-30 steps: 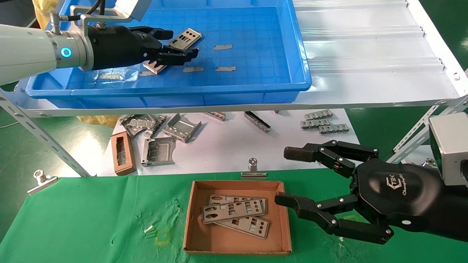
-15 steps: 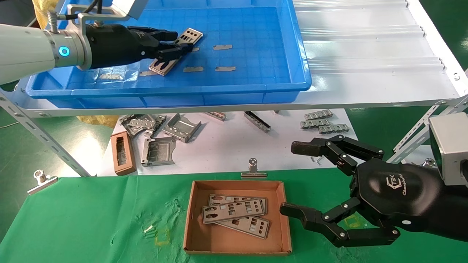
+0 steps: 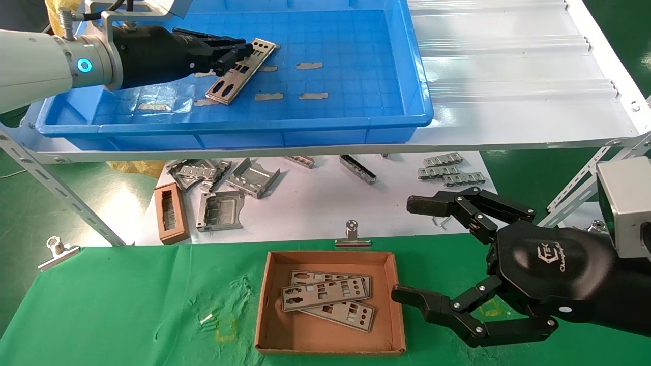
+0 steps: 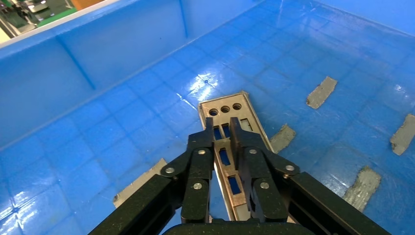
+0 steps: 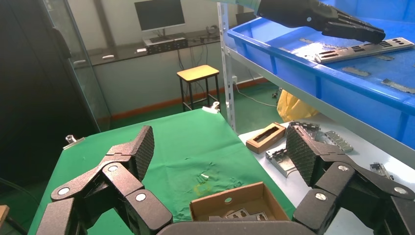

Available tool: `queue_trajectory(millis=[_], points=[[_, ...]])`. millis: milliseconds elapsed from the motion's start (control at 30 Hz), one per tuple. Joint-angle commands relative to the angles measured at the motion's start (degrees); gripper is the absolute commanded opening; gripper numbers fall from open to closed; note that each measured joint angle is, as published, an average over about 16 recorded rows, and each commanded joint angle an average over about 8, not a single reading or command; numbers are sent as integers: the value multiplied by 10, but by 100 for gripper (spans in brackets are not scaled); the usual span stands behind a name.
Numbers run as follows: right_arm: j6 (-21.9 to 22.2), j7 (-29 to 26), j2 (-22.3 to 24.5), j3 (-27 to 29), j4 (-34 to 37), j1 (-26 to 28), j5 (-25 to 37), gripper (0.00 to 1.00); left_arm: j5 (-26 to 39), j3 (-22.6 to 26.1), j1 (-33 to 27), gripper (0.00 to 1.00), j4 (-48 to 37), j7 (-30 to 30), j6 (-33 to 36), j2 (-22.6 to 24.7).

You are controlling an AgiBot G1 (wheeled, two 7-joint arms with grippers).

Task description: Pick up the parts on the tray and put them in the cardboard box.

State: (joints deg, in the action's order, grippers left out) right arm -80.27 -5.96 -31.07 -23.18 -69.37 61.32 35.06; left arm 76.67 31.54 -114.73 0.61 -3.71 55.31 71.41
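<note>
A silver punched part (image 3: 239, 73) lies slanted in the blue tray (image 3: 305, 124), flat on the floor. My left gripper (image 3: 244, 51) reaches in from the left and is nearly shut just above that part (image 4: 226, 105); its own view shows the tray's grid floor (image 4: 122, 122) beneath. The same part (image 5: 364, 48) also appears in the right wrist view. The cardboard box (image 3: 305, 335) sits on the green cloth with three parts (image 3: 328, 297) stacked inside. My right gripper (image 3: 409, 249) hovers just right of the box, open and empty (image 5: 221, 152).
Grey tape strips (image 3: 309, 65) dot the tray floor. Bent grey brackets (image 3: 239, 178) and a brown frame piece (image 3: 171, 212) lie on white paper under the shelf. Metal clips (image 3: 351, 234) (image 3: 57, 251) pin the green cloth. A slanted shelf brace (image 3: 61, 188) stands at left.
My left gripper's fingers closed above the part and drew up and back toward the left, turning the part. My right gripper spread wider.
</note>
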Motion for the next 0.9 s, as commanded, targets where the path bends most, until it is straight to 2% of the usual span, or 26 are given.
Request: queue_trajectory(millis=[33, 133, 167, 200, 467, 900], points=[[0, 0, 0, 0, 0, 0, 0, 100, 0, 0, -1, 47, 1, -1, -3, 0], [0, 0, 0, 0, 0, 0, 0, 100, -1, -1, -3, 85, 5, -8, 9, -3], [0, 0, 0, 0, 0, 0, 0, 100, -2, -2, -3, 95, 6, -10, 14, -5], [0, 0, 0, 0, 0, 0, 0, 100, -3, -2, -4, 100, 7, -12, 19, -6], [0, 0, 0, 0, 0, 0, 0, 100, -4, -2, -3, 100, 6, -23, 45, -12], [0, 0, 0, 0, 0, 0, 0, 100, -4, -3, 3, 100, -1, -34, 38, -10]])
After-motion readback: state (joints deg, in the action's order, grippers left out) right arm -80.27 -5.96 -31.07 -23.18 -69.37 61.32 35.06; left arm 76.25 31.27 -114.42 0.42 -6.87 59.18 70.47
